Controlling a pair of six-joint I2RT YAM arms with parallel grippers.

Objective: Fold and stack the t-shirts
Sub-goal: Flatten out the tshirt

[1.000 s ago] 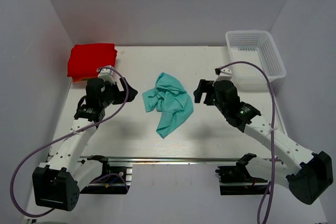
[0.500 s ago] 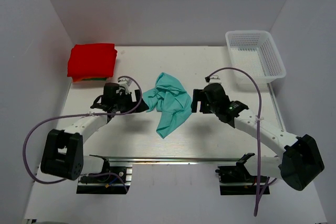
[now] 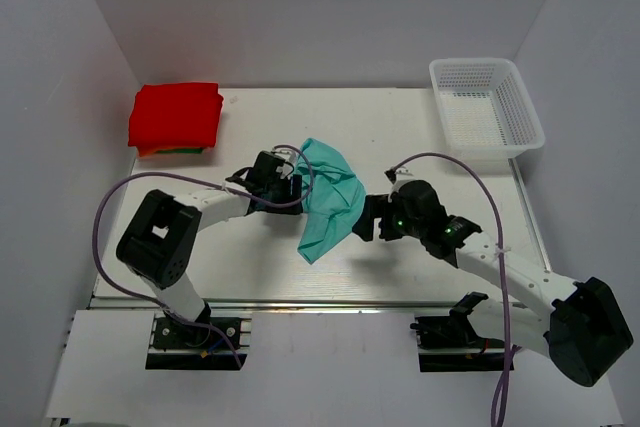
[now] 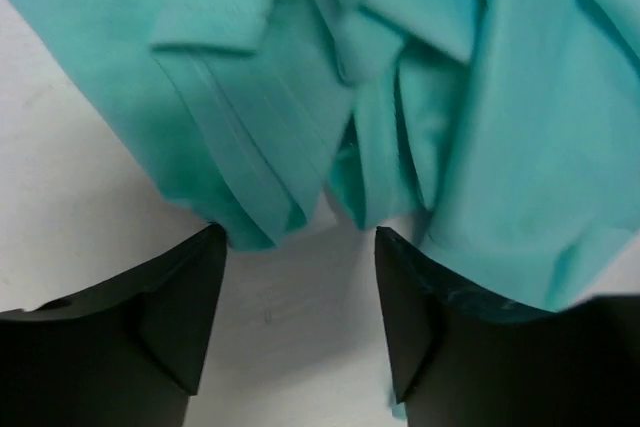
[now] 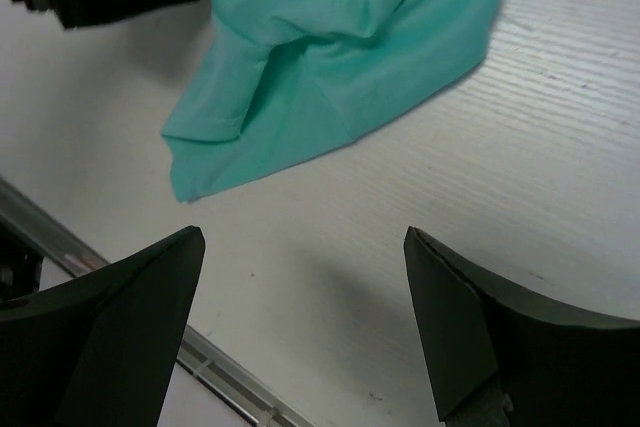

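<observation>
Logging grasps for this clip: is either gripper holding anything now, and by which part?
Nothing is held. The left gripper stands open at the crumpled edge of the teal t-shirt; the right gripper is open above the table beside it.

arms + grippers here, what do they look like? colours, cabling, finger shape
Left arm and right arm match: white link shells, black joints and bases. A thin purple cable loops off each wrist toward the base. Left gripper and right gripper are black, with plain wedge fingers tapering to blunt tips. No markings visible.
</observation>
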